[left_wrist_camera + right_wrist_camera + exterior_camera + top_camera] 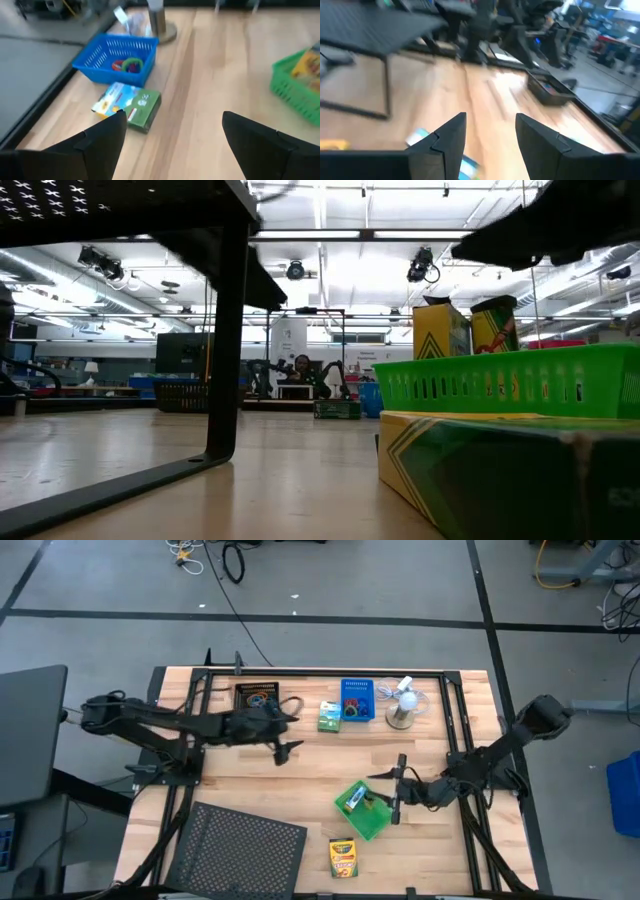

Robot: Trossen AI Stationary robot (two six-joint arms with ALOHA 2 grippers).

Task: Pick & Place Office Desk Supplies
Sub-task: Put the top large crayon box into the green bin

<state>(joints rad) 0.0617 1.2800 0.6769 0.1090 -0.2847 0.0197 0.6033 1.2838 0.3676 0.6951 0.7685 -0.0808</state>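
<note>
The green bin (364, 810) sits tilted on the wooden table (320, 755), toward the near side, and serves as the landmark here. Inside it stand a yellow crayon box (441, 330) and another upright item, seen over the rim in the low view. A second yellow crayon box (343, 857) lies flat just nearer the table's front edge than the green bin; its print cannot be read.

The right gripper (398, 790) hovers at the green bin's right side, its arm stretched low from the right edge of the table, the wrist roughly level. Its fingers (451, 137) stand apart with nothing between them.

The left gripper (288, 729) is well away from the green bin, toward the far left, its arm reaching in horizontally from the left edge. Its fingers (100, 142) are spread wide and empty, aimed at the green-white small box (131, 104), which lies flat on the wood; its label is too blurred to read.

Beyond that box, farther from the green bin, is the blue bin (356, 700) holding coloured rubber-band loops (127, 65). The black bin (257, 697) sits left of it by the far edge, also with loops inside. The white mini fan (402, 710) stands right of the blue bin.

Bare wood lies open between the green bin and the far row of bins. The large flat black mesh tray (238, 848) occupies the front left corner, left of the green bin, propped on legs.
</note>
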